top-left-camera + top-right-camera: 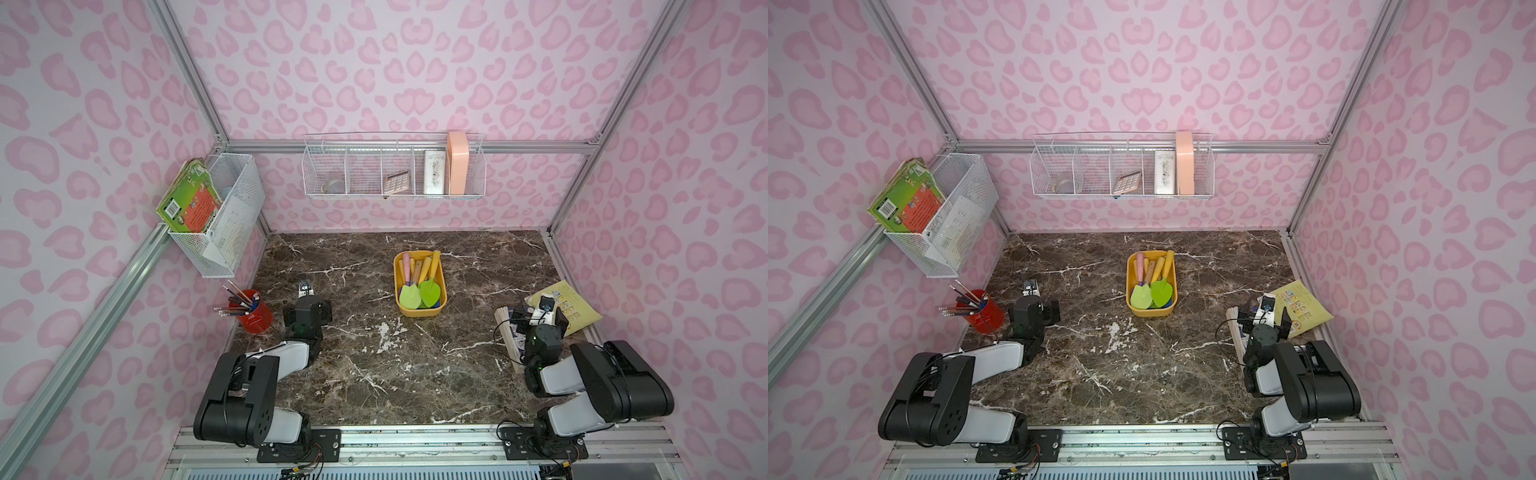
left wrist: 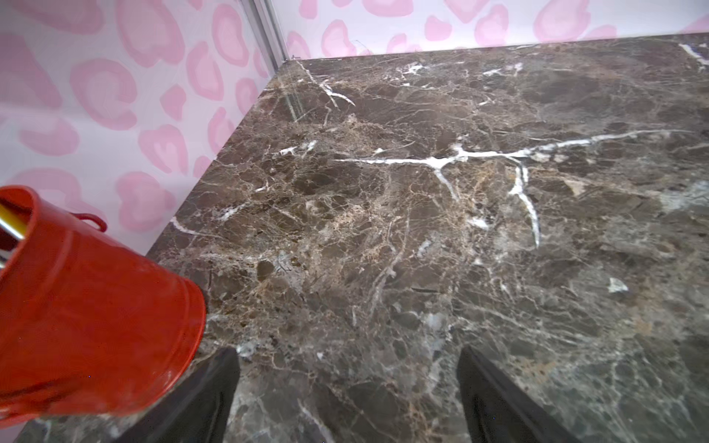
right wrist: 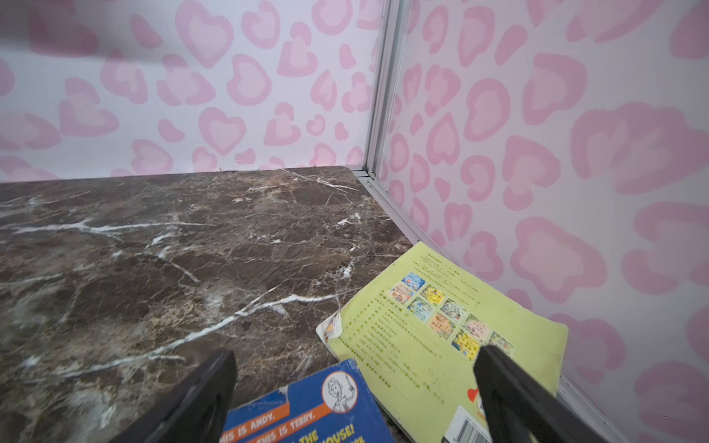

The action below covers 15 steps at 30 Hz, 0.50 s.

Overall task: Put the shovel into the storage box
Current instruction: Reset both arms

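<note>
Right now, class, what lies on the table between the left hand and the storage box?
Only bare marble table lies between the left hand and the storage box; both top views show it.

You find the storage box (image 1: 419, 311) near the middle of the table (image 1: 374, 374), with the shovels (image 1: 430, 291) lying in it. Well to its left, at the table edge, stands the pencil cup (image 1: 255, 318). At the right edge a booklet (image 1: 577, 307) lies just beside a book (image 1: 508, 336).

Place: robot lab booth, styled as a child's nook
Frame: aluminium rails (image 1: 540, 146), upper middle
Walls: pink heart-print panels (image 1: 374, 62)
Bench: marble-look bench (image 1: 374, 374); left arm (image 1: 249, 399), right arm (image 1: 619, 386) bolted at lower edge
</note>
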Tool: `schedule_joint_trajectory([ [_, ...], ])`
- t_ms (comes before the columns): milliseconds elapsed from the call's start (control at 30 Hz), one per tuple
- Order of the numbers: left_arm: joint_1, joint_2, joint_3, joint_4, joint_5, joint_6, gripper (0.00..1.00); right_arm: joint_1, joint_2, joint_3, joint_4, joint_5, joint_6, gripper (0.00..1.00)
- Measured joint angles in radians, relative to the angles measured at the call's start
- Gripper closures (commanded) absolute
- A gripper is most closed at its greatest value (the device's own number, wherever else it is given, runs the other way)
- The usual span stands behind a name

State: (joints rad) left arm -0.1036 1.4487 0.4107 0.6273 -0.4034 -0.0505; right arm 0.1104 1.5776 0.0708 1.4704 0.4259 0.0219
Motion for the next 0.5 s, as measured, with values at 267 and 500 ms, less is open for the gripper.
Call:
schedule_joint_trajectory([
  [267,-0.004,0.113,0.016,0.153,0.081,0.058,0.01,-0.022,-0.001,0.091,0.009,-0.068,0.000,0.01],
  [500,0.002,0.101,0.028,0.157,0.095,0.053,0.01,-0.003,0.011,0.080,0.003,-0.069,-0.005,0.00],
])
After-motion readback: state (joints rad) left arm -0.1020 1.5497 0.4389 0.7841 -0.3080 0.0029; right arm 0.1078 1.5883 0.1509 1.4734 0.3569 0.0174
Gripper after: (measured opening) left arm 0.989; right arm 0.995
